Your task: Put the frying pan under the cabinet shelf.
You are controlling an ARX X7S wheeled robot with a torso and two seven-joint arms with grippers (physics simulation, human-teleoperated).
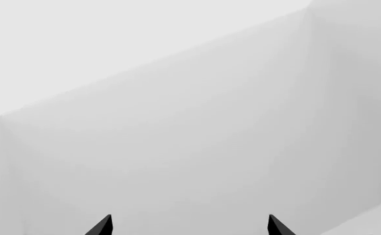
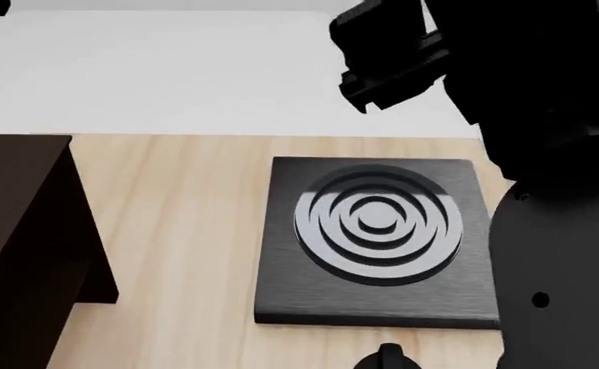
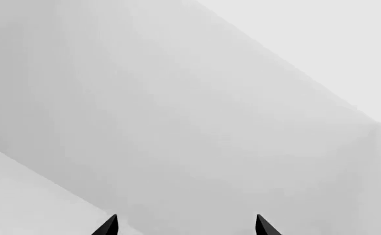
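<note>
Nearest thing is a small black knob poking up at the near edge of the light wooden counter, partly cut off. Just beyond it sits the square black plate w/ raised concentric rings, flat on the counter, roughly centre-right. Big black bulk of the robot's right arm fills the right side of the head view, overlapping the plate's right edge; can't see its gripper from there.

Left side: the large dark brown, near-black wooden cabinet shelf, boxy, w/ a side panel running down to the counter. It's well apart from the ringed plate, bare wood between them. Far side of the counter meets a pale grey-white wall.

The frying pan isn't visible in any of the three views, so can't say where it is.

Left gripper: only two black fingertips show, spread wide apart, nothing between them, pale wall behind. Right gripper: same deal, two black tips parted wide, grasping nothing, facing blank pale surfaces. A bit of black at the far left corner of the head view, can't tell what.
</note>
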